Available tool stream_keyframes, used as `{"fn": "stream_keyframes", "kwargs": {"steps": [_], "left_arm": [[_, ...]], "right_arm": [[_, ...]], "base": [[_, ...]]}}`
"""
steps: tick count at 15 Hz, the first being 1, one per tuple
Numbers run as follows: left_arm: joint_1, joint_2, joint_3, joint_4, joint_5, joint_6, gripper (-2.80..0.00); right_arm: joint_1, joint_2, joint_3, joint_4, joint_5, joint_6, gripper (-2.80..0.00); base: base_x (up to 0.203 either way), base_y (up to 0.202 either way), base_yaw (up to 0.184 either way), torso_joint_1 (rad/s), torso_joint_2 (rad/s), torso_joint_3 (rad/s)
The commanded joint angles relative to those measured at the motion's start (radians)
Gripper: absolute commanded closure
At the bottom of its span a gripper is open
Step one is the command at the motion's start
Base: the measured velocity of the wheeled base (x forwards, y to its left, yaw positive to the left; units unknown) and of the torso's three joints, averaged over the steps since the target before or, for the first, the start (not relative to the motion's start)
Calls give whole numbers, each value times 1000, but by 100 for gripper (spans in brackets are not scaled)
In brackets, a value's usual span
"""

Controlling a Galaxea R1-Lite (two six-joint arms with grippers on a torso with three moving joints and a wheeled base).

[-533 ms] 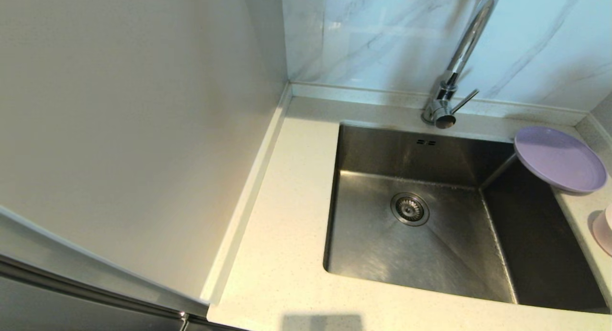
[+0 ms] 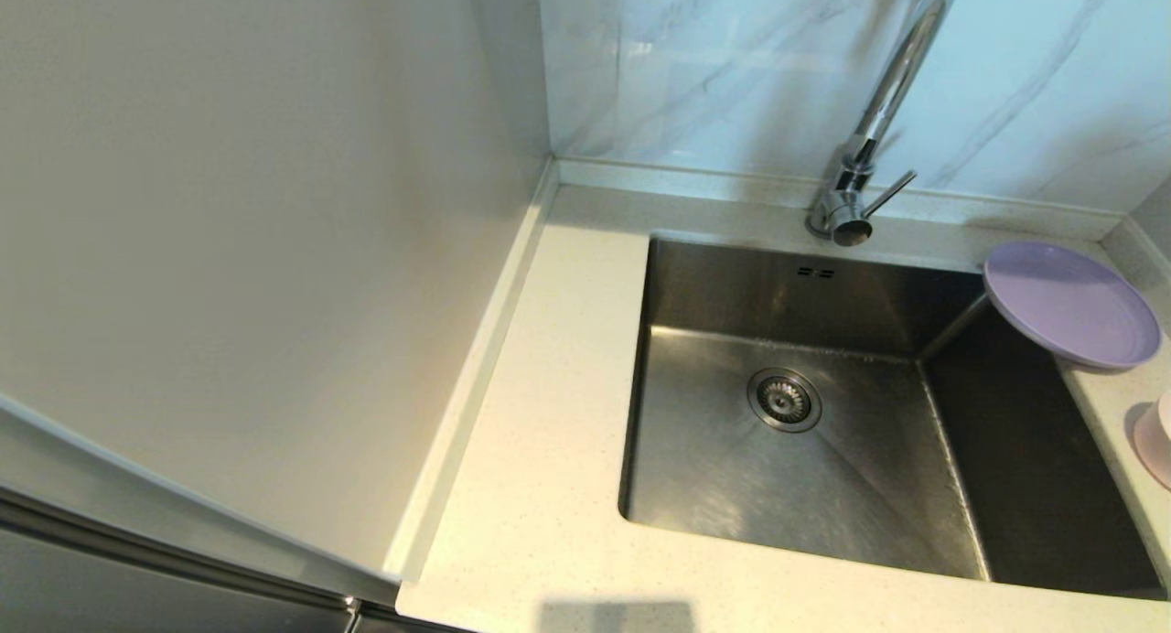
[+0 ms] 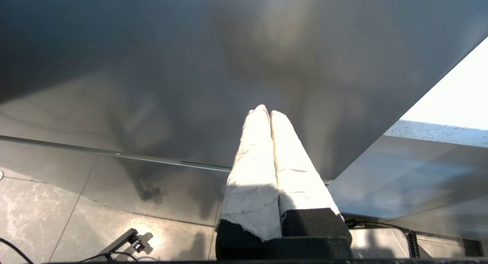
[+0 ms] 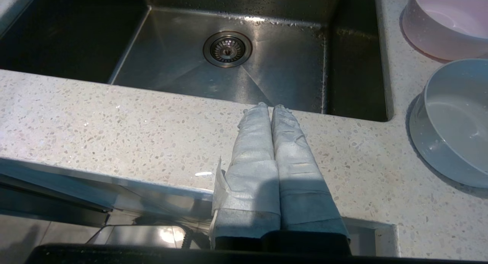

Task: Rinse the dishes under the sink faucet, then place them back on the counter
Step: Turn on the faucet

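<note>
Dishes, a purple plate [image 2: 1072, 305] and pink bowl [image 4: 446, 21], wait on the counter [image 2: 540, 487] beside the sink, easy to reach. Right tool [image 4: 270, 107] and left tool [image 3: 266, 112] are both pressed closed, holding nothing.

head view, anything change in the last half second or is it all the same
Nothing visibly changed. The plate sits as before on the counter at the sink's right rear corner, overhanging the basin, the pink bowl at the right edge, the faucet unmoved, and no water is seen running. Neither arm shows in the head view; both wrist views show a shut tool, left tool, right tool, holding nothing.
</note>
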Motion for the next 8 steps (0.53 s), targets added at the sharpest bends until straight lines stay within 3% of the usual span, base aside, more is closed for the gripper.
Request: {"fn": "stream_keyframes", "kwargs": {"steps": [1,8], "left_arm": [[0,0,0,0,0,0,0],[0,0,0,0,0,0,0]], "right_arm": [[1,1,9,0,0,1,0],[0,1,9,0,0,1,0]], "base": [[0,0,0,0,0,0],[0,0,0,0,0,0]]}}
